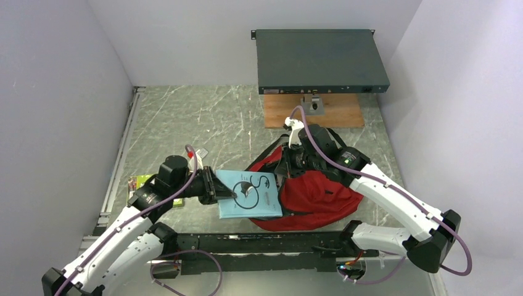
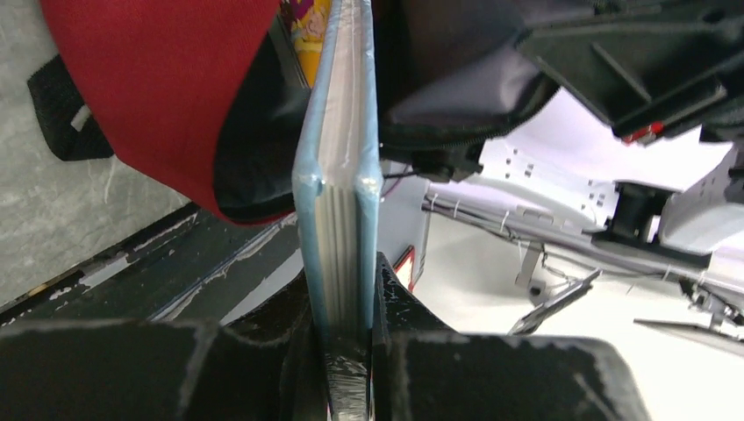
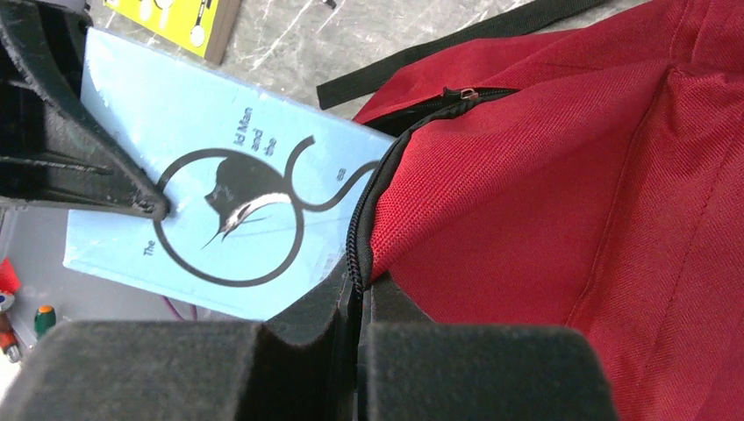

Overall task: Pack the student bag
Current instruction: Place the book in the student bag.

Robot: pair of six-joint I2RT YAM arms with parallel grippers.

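Lying on the marbled table near the arm bases: student bag, mouth lifted by right gripper, shut tight on the zipper edge. Left gripper clamped on pale blue book (leading edge at the opening). Best pushed in flat, clear of the zipper.

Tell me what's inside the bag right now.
The blue book pokes its far end into the bag, beside a yellow cover seemingly inside. Fabric hides anything deeper.
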